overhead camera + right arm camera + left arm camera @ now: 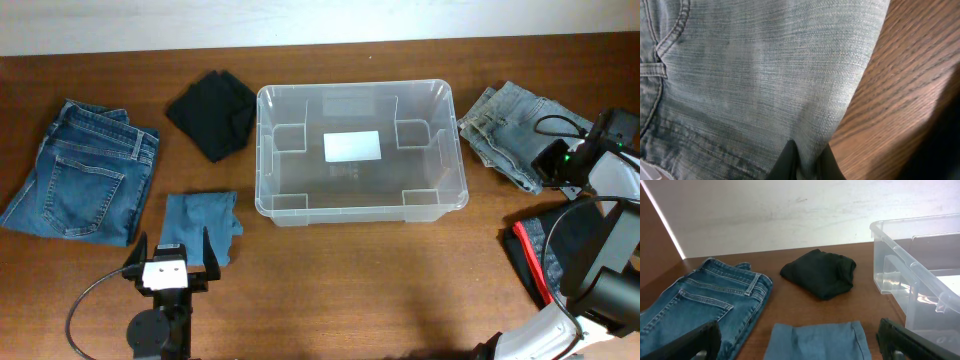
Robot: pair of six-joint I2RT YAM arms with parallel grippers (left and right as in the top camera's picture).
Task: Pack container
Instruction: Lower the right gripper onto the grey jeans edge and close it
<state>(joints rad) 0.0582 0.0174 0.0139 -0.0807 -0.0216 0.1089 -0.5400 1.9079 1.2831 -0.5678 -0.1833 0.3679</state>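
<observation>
Wooden bench point(350, 280): pale jeans point(505, 130) pinched at edge by closed right gripper point(807, 162); left gripper point(175, 250) spread wide, empty. Regrasp judged next.

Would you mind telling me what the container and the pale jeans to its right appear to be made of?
The container looks like clear, glossy rigid plastic: the table shows through its walls. The pale jeans look like faded denim, matte, with twill weave and stitched seams.

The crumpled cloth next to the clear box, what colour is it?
The crumpled cloth is black, seen best in the left wrist view.
</observation>
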